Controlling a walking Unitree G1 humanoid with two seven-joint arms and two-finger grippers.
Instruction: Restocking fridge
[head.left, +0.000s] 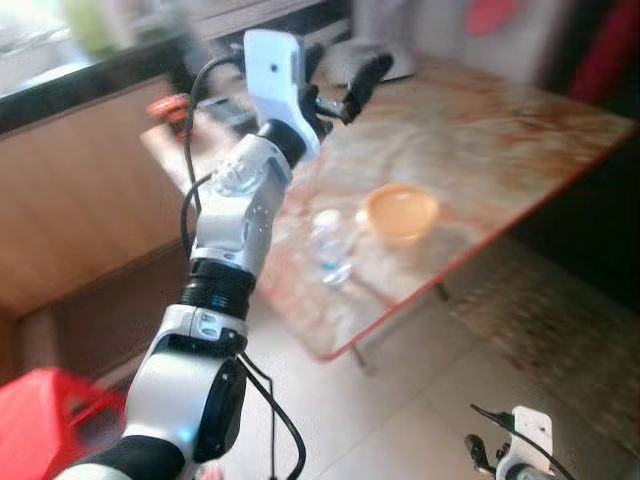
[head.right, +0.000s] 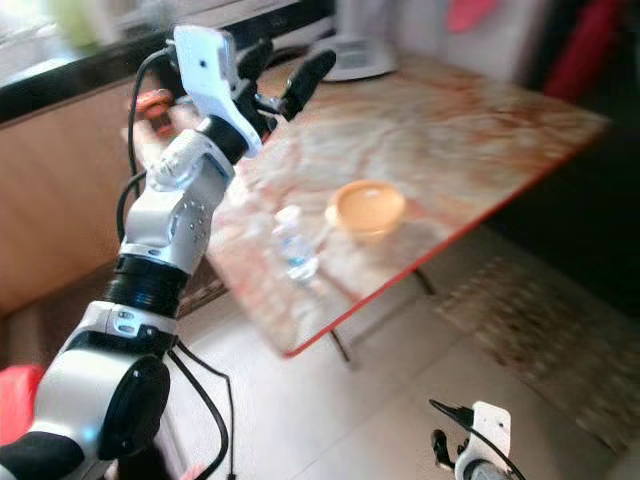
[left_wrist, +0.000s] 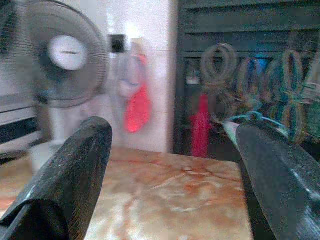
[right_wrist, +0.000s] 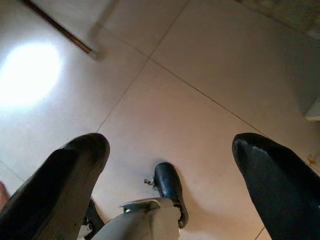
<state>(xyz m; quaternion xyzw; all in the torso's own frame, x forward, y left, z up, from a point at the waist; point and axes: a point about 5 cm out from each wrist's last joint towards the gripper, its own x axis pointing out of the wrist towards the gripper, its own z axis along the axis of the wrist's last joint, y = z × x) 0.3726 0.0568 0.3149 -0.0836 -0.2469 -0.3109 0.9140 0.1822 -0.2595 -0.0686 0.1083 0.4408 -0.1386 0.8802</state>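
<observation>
- the left gripper (head.left: 345, 85), two long black fingers on a raised silver arm, is hovering high over the far part of the folding table with the orange-veined marble top (head.left: 500, 130), nearer its far left corner; its jaws are spread wide and carrying nothing, which suits an arm being swung into place rather than one gripping.
- a small clear plastic water bottle (head.left: 329, 247) is standing upright near the table's near edge, probably the item meant for the fridge; the picture is blurred, so its label cannot be read.
- just beside the bottle, towards the right edge, a round orange plastic bowl (head.left: 401, 212) is sitting apart from it, not touching.
- the left gripper is well apart from the bottle, so the next move, as a judgement, is calling for the arm to be lowered back towards the near edge before any grasp; the bottle being light and tall, a glancing finger could be tipping it over the edge.
- through the left wrist view a white fan (left_wrist: 62, 57) is showing on the far left part of the table top.
- the right gripper (right_wrist: 170, 165) is hanging idle over the pale tiled floor (right_wrist: 190, 100), fingers parted and empty.
- a red plastic stool (head.left: 50, 415) is sitting low at the robot's left.
</observation>
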